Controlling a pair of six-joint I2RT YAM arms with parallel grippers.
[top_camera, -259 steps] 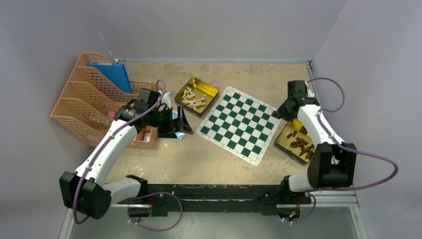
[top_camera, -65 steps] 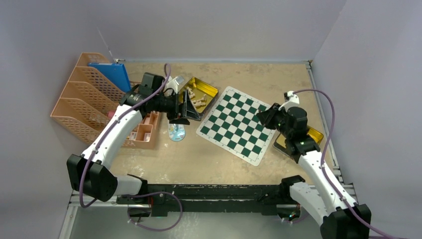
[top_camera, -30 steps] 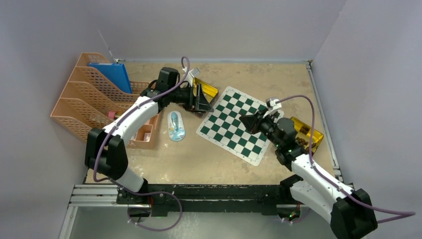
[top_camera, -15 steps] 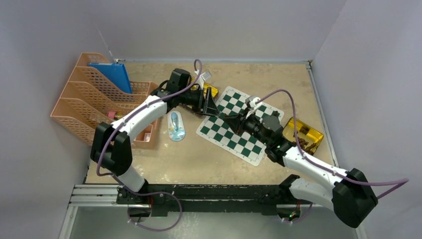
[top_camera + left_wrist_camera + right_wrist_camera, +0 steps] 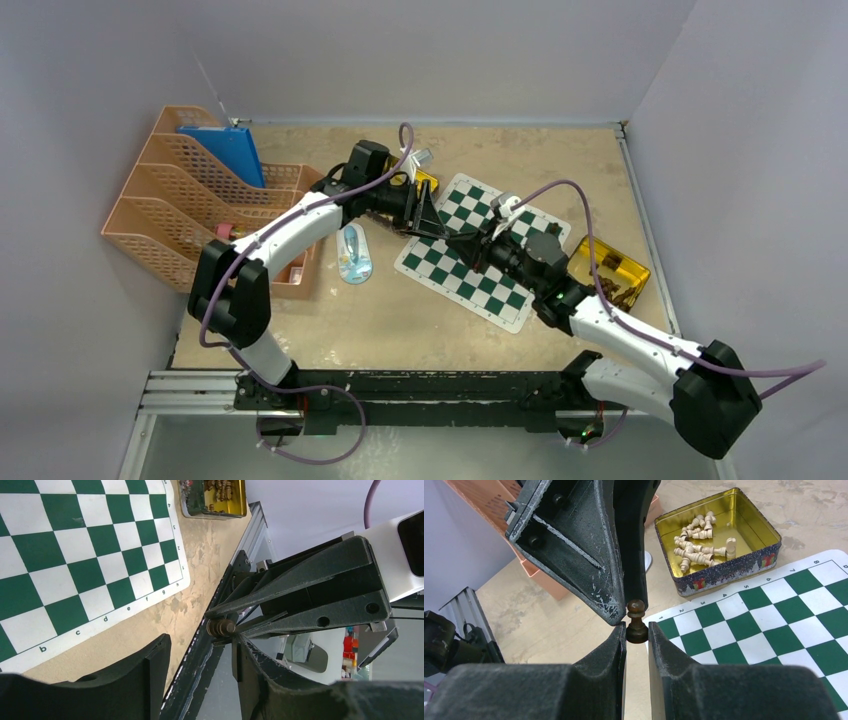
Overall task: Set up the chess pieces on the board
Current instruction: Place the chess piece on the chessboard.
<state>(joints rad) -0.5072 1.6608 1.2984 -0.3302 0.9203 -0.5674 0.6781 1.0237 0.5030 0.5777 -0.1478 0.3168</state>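
**Hand-over above the board.** The table (image 5: pixel 420 325) is carrying the chess board (image 5: pixel 440 268), which is lying flat between the left gold tin (image 5: pixel 724 575) of pale pieces (image 5: pixel 696 550) and the right gold tin (image 5: pixel 597 256) of dark pieces (image 5: pixel 620 290), probably so each arm has its own stock. Above the board's left corner, the right tool (image 5: pixel 637 632) is pinching a dark brown pawn (image 5: pixel 636 620) upright by its base, leaving the head free. The left tool (image 5: pixel 200 642) is standing open with its fingers flanking that head, apparently to take it.

The dark pawn (image 5: pixel 636 621) has been carried by the right gripper (image 5: pixel 636 630) to the board's (image 5: pixel 497 292) left side; the left gripper (image 5: pixel 197 647) has been brought alongside, jaws narrowed.
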